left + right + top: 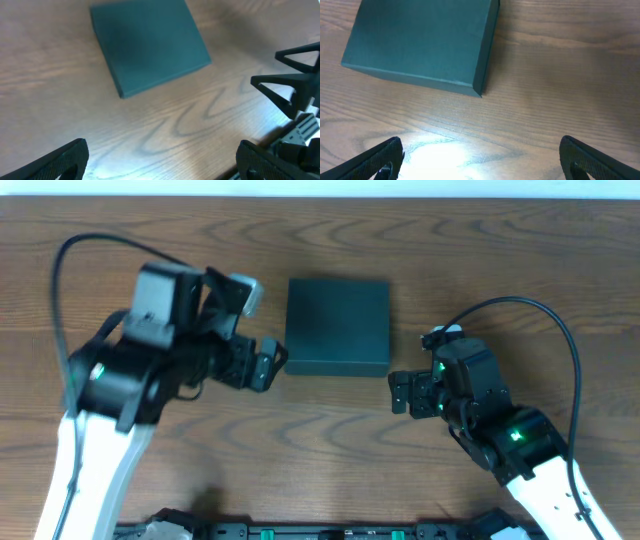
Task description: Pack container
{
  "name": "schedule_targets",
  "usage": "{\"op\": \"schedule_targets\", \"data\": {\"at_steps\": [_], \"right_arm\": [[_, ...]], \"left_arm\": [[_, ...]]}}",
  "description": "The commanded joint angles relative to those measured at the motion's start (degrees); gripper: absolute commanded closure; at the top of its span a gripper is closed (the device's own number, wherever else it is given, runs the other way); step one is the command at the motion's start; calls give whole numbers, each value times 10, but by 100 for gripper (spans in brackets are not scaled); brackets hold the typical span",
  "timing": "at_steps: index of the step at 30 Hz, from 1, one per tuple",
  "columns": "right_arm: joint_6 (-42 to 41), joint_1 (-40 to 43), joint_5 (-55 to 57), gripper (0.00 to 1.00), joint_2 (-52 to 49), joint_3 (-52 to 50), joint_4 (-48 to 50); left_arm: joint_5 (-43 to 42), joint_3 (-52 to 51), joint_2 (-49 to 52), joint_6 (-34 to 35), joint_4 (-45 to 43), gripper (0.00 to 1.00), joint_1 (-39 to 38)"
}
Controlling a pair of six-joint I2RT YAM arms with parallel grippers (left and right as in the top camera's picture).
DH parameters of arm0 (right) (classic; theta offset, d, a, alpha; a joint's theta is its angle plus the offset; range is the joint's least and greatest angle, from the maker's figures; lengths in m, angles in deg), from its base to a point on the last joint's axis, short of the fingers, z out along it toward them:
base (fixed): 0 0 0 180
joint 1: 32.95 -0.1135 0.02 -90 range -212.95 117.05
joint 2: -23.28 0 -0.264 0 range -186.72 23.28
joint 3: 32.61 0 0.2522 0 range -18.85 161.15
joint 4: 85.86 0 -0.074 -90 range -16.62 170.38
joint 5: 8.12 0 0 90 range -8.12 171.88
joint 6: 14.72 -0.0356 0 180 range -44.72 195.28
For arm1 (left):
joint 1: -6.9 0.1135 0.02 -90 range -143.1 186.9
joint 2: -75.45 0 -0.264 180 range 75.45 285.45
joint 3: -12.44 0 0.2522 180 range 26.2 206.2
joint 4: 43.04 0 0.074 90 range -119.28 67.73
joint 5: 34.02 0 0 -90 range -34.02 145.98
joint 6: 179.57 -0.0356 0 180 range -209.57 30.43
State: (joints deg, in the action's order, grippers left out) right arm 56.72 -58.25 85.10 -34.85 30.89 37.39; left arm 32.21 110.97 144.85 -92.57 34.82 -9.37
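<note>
The container (338,325) is a dark teal-green square box, lid closed, lying flat on the wooden table at centre back. It also shows in the left wrist view (147,42) and the right wrist view (422,42). My left gripper (270,363) is open and empty, just left of the box's front left corner, jaws wide (162,160). My right gripper (403,393) is open and empty, a little in front of the box's front right corner, jaws wide (482,157). No snack packs are in view.
The wooden table (330,450) spans the whole view. The right gripper's fingers (290,85) show at the right edge of the left wrist view. A black rail (320,530) runs along the table's front edge.
</note>
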Motion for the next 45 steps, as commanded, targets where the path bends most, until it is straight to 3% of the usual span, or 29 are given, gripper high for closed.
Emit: {"op": "schedule_targets", "data": {"at_steps": [1,6,10,18,25,34,45], "right_arm": [[2,4,2,1,0,2,-1],[2,4,2,1,0,2,-1],[2,4,2,1,0,2,-1],[2,4,2,1,0,2,-1],[2,4,2,1,0,2,-1],[2,4,2,1,0,2,-1],[2,4,2,1,0,2,-1]], "left_arm": [[80,1,-79,-13,4,5,2],[215,-30,-191,-13,1,5,24],[267,-105,-276,-14,-27,5,71],[256,-347,-442,-12,-168,5,130],[252,-542,-542,34,-288,5,141],[243,-660,-613,69,-342,5,141],[244,-709,-669,69,-344,5,141]]}}
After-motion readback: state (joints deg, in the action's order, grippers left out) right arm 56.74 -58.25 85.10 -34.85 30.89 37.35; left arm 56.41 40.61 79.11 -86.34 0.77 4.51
